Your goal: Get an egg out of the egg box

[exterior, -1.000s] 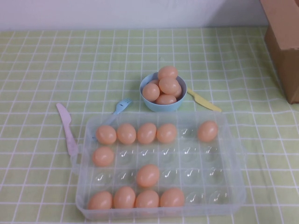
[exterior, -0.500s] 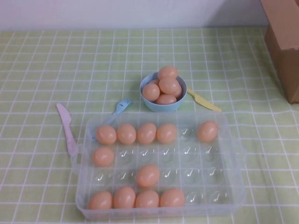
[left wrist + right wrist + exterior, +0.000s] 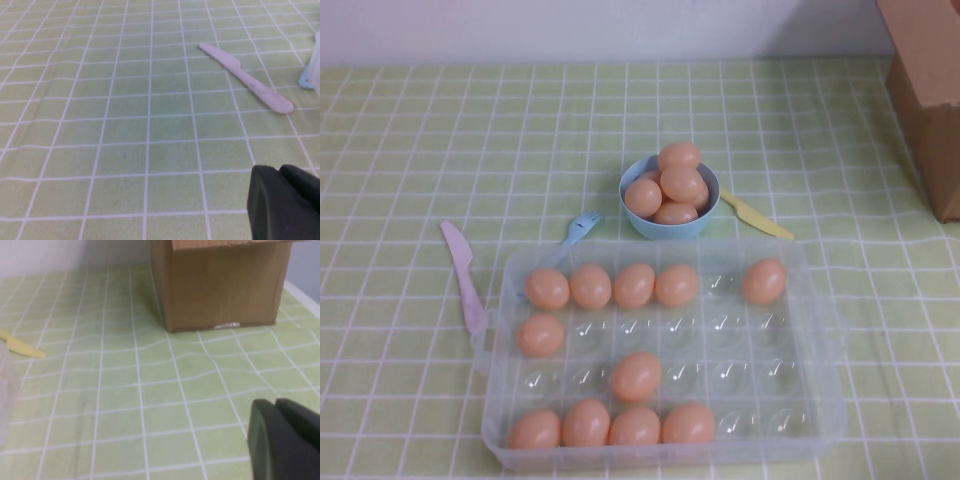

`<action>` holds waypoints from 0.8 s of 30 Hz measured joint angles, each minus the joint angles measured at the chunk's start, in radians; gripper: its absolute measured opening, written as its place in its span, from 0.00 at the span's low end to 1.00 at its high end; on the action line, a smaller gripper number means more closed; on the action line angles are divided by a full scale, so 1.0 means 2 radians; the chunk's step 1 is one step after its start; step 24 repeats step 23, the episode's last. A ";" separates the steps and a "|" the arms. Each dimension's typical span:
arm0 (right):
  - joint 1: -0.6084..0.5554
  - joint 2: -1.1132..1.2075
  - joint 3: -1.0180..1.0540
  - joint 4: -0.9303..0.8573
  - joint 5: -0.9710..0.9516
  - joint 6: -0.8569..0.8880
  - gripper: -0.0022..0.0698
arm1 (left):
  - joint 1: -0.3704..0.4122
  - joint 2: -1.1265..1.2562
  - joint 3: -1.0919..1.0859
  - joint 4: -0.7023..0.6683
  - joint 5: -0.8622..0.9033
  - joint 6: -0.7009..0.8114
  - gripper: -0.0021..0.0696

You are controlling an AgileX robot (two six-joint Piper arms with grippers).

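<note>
The clear plastic egg box lies at the near middle of the table in the high view. It holds several peach-orange eggs, with one egg alone in the third row and another alone at the far right. Neither gripper shows in the high view. My left gripper is shut and empty over bare cloth left of the box. My right gripper is shut and empty over bare cloth right of the box.
A light-blue bowl piled with eggs stands behind the box. A pink knife lies to its left, a blue fork and a yellow knife behind it. A cardboard box stands at the far right.
</note>
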 joint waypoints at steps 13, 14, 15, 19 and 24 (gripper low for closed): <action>0.000 -0.001 0.000 -0.006 0.041 0.007 0.01 | 0.000 0.000 0.000 0.000 0.000 0.000 0.02; 0.000 -0.001 0.000 -0.006 0.041 0.007 0.01 | 0.000 0.000 0.000 0.000 0.000 0.000 0.02; 0.000 -0.001 0.000 -0.006 0.041 0.007 0.01 | 0.000 0.000 0.000 0.000 0.000 0.000 0.02; 0.000 -0.002 0.000 -0.006 0.047 0.008 0.01 | 0.000 0.000 0.000 0.000 0.000 0.000 0.02; 0.000 -0.002 0.000 -0.005 0.055 0.009 0.01 | 0.000 0.000 0.000 0.000 0.000 0.000 0.02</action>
